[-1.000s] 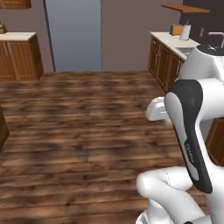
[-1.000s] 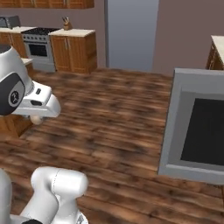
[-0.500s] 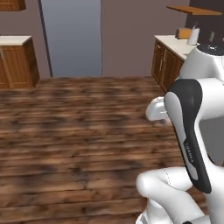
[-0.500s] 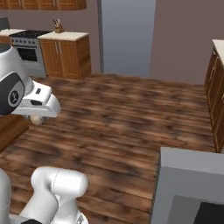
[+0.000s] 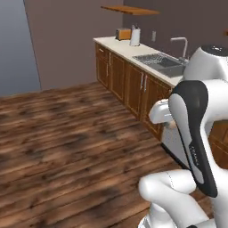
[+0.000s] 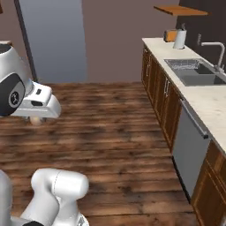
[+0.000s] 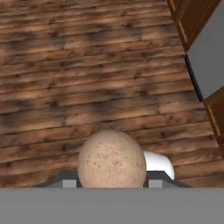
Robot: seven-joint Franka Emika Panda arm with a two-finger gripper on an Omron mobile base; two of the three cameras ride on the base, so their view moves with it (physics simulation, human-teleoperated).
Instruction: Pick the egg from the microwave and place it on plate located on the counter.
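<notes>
You're looking at a beige surface (image 6: pixel 207 99) running along the right wall over wooden cabinets, with a sink (image 6: pixel 190 73) set in it and plank floor (image 5: pixel 67 142) ahead. The tool (image 7: pixel 111 181) is closed around the egg (image 7: pixel 112 159), which sits above the floor; its fingertips are mostly hidden, so contact looks likely rather than certain.

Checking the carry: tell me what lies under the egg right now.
In the hand view, wooden floor lies below the egg, held in the claw. The egg hides the boards directly beneath it.
</notes>
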